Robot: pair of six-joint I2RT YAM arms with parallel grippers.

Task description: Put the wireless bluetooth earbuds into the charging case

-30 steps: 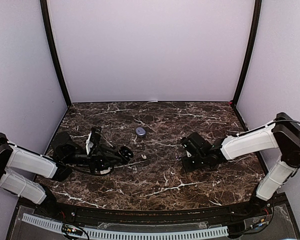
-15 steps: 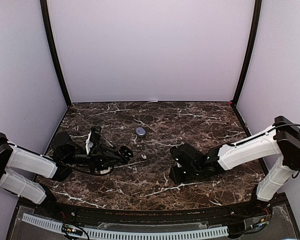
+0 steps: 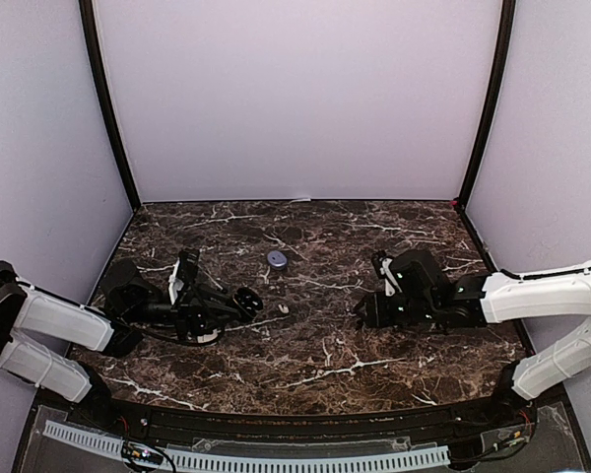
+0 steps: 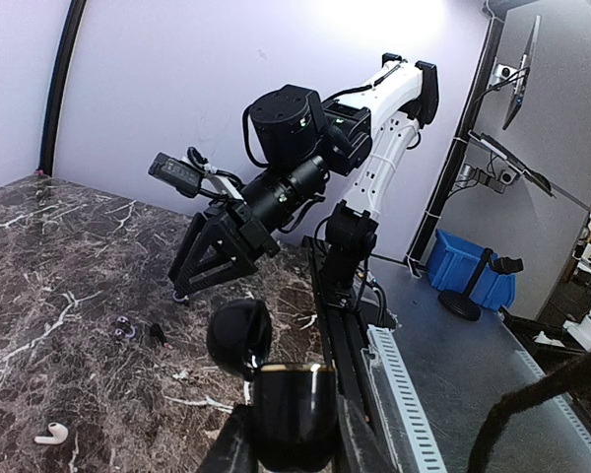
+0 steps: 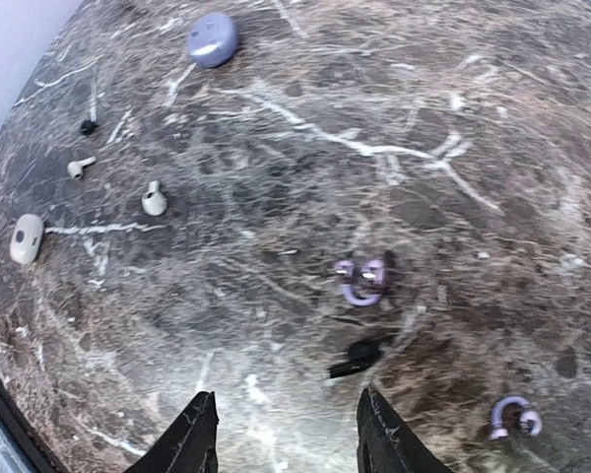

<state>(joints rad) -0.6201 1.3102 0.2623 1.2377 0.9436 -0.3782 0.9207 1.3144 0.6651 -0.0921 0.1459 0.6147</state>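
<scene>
A robotics lab is shown: a dark marble-patterned surface point(image 3: 305, 365) is boxed in by plain pale walls point(image 3: 295, 99) on black posts point(image 3: 106, 108), a slotted cable duct point(image 4: 404, 394) is fixed along its edge, and beyond it monitors point(image 4: 510, 161) on stands and a blue bin point(image 4: 458, 266) are seen.

Dark marble table point(image 3: 305, 365), white veins. Pale walls point(image 3: 295, 99), black corner posts point(image 3: 106, 108). Blue bin point(image 4: 465, 268) on grey bench top beyond table.

Overhead and close wrist cameras share the tabletop point(image 3: 325, 241).
</scene>
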